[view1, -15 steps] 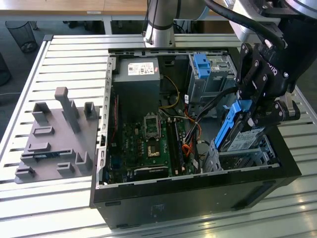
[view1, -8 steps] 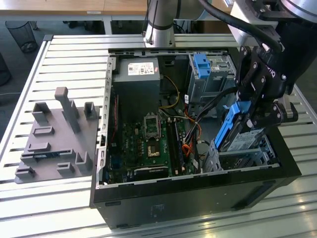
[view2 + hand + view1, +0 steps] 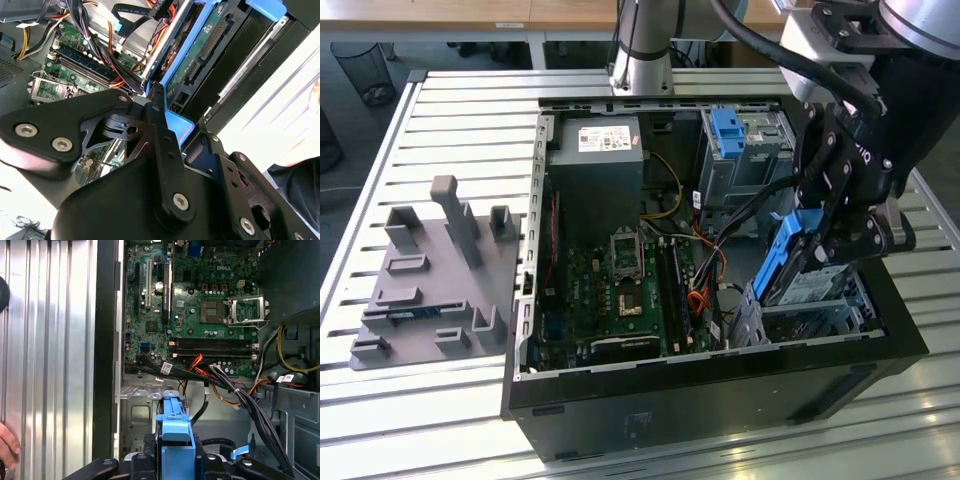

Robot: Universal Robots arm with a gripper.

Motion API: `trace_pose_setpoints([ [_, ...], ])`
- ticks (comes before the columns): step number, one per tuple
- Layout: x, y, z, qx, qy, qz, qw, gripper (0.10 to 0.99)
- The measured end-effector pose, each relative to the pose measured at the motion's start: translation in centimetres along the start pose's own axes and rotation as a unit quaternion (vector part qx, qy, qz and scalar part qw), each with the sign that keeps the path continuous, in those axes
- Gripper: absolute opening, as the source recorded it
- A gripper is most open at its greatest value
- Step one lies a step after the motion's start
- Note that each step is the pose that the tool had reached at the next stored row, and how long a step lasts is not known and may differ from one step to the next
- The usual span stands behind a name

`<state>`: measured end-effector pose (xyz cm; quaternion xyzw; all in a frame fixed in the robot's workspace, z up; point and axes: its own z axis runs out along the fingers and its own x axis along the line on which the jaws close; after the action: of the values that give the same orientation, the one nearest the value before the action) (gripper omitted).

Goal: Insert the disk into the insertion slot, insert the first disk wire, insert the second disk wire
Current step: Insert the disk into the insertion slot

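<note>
Clasping the tilted disk (image 3: 792, 262), the hand (image 3: 825, 240) partly hides the insertion slot (image 3: 815, 312).

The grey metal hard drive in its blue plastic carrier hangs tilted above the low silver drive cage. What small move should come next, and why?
Probably tilt it flatter while easing it down. The gripper is shut on the hard drive, which stands steeply, with its lower end just above the drive cage and not yet seated in it.
</note>
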<state>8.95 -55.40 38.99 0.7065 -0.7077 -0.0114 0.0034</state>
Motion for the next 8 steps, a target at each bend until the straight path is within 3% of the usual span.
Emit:
trace_pose_setpoints([
  [8,0.01,-0.01,0.56,0.0000,-0.0001,0.000,1.0000,0.365],
])
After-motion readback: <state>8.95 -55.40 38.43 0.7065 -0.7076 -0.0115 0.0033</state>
